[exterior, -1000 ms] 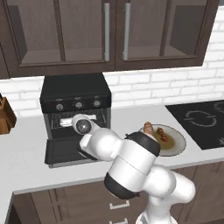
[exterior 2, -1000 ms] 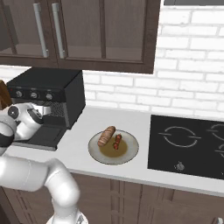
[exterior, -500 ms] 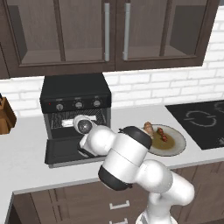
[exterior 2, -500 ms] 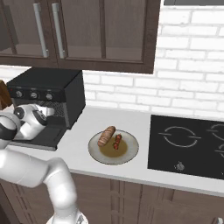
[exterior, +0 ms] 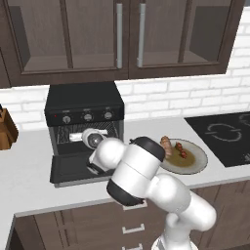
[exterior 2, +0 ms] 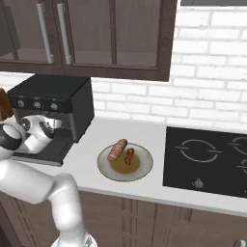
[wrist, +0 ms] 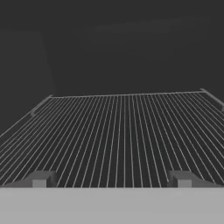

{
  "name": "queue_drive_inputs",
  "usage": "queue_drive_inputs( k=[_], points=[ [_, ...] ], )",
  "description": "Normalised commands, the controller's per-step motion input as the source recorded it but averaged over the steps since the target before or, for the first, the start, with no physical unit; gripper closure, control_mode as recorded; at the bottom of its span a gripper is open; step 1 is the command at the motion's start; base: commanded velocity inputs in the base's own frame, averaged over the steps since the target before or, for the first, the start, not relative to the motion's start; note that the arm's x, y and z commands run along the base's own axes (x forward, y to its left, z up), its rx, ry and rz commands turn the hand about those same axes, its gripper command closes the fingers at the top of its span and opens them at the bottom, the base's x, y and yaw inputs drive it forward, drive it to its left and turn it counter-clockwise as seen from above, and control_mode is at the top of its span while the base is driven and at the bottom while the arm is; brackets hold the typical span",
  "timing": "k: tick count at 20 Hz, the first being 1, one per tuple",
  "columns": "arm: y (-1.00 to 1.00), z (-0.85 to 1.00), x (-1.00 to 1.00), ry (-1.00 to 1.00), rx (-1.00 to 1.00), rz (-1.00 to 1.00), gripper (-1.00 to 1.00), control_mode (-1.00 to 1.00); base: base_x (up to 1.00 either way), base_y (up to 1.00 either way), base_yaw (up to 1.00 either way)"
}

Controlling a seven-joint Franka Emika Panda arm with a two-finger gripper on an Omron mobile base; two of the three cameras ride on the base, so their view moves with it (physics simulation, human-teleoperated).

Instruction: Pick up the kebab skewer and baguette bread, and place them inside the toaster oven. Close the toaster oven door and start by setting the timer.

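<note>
1. A brown wooden block (exterior: 7,131) stands at the far left of the desk (exterior: 29,171), against the white brick wall.
2. The toaster oven (exterior: 84,105) sits on the desk just right of that block, below the dark wall cabinets (exterior: 122,39). Three knobs and a small red light line its front panel.
3. The toaster oven door (exterior: 68,168) is folded down flat over the desk, leaving the cavity open.
4. The gripper (wrist: 111,179) points into the open cavity. Its two fingertips (wrist: 40,179) stand wide apart above the wire rack (wrist: 122,131), with nothing between them. The rack is bare.
5. The white arm bends across the front of the open door in the left base view and reaches the cavity from the lower left in the right base view.
6. A round plate (exterior 2: 107,166) rests on the desk to the right of the toaster oven, apart from it.
7. The baguette bread (exterior 2: 117,149) lies on the left part of the plate.
8. The kebab skewer (exterior 2: 129,156) lies just beside the bread, on its right.
9. A black cooktop (exterior 2: 207,159) is set into the desk at the far right.
</note>
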Motion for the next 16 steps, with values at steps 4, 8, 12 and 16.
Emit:
queue_drive_inputs(
  k=[4, 8, 12, 16],
  points=[
    [0.0, -0.03, 0.22, 0.0, 0.0, 0.0, -1.0, -1.0, 0.0, 0.0, 0.0],
    [0.0, -0.08, 0.18, 0.0, 0.0, 0.0, -1.0, -1.0, 0.0, 0.0, 0.0],
    [0.0, -0.31, 0.01, 0.01, 0.0, 0.0, -1.0, -1.0, 0.0, 0.0, 0.0],
    [0.11, -0.3, 0.02, 0.0, 0.0, 0.0, -1.0, -1.0, 0.0, 0.0, 0.0]
  ],
)
